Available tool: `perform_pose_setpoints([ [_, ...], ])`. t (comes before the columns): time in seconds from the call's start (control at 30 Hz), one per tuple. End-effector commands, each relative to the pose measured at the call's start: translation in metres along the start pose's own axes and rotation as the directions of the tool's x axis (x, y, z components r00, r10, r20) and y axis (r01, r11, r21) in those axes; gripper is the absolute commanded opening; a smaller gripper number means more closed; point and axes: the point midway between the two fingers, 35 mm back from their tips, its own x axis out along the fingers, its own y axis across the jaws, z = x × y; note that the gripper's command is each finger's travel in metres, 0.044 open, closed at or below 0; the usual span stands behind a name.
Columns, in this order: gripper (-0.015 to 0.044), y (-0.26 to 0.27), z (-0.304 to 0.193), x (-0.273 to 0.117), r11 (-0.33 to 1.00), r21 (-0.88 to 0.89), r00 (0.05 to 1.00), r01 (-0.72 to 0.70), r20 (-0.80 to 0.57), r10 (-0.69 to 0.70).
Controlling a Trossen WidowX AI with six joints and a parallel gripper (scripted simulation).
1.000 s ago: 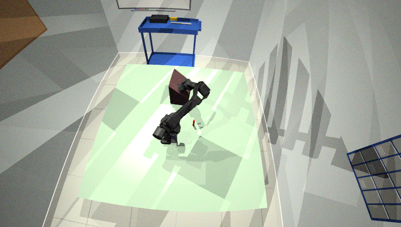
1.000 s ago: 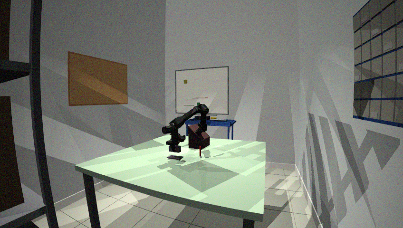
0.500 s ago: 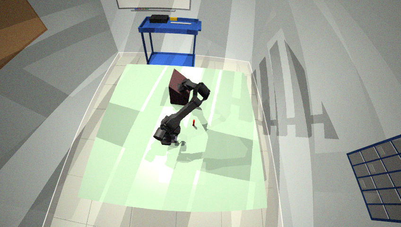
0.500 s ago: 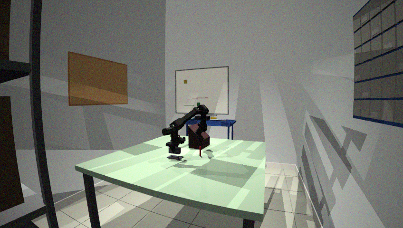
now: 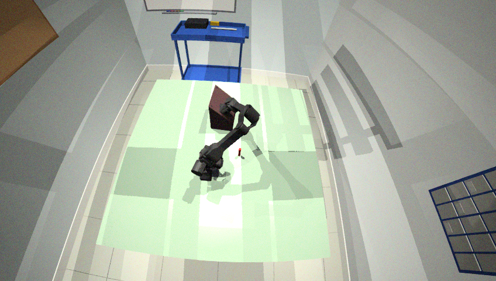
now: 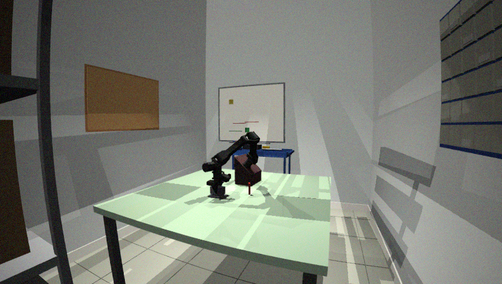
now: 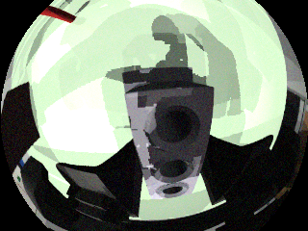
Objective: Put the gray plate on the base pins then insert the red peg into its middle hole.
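My gripper [image 6: 217,184] [image 7: 166,134] is shut on the gray plate [image 6: 217,190] [image 7: 205,103], with one dark finger on each side of it in the wrist view. The plate's three holes show there in a row. The plate is low over the dark base [image 7: 159,76], whose far end sticks out past the plate. In the exterior view the plate looks very close above the base or on it; contact cannot be told. The base's pins cannot be made out. The red peg [image 5: 239,151] [image 6: 249,188] [image 7: 59,14] stands upright on the table, apart from the gripper.
A dark red box with a sloped top [image 5: 221,118] [image 6: 243,175] stands behind the peg, beneath the arm's raised elbow. A blue cart [image 5: 209,36] stands beyond the back edge of the pale green table [image 5: 139,222] [image 6: 197,225]. Hard shadows cross the table.
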Motion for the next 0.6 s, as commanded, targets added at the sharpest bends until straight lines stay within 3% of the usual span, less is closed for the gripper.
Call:
perform_pose_setpoints([
  [0.0,0.0,0.0014,-0.0003,0.0063,1.0,0.006,1.0,-0.001,0.004,0.001],
  [0.27,0.0,0.0002,0.0,0.0031,1.0,0.0,1.0,-0.001,0.0,0.001],
  [0.57,0.0236,0.0002,0.0,0.0031,1.0,0.0,1.0,-0.001,0.0,0.001],
])
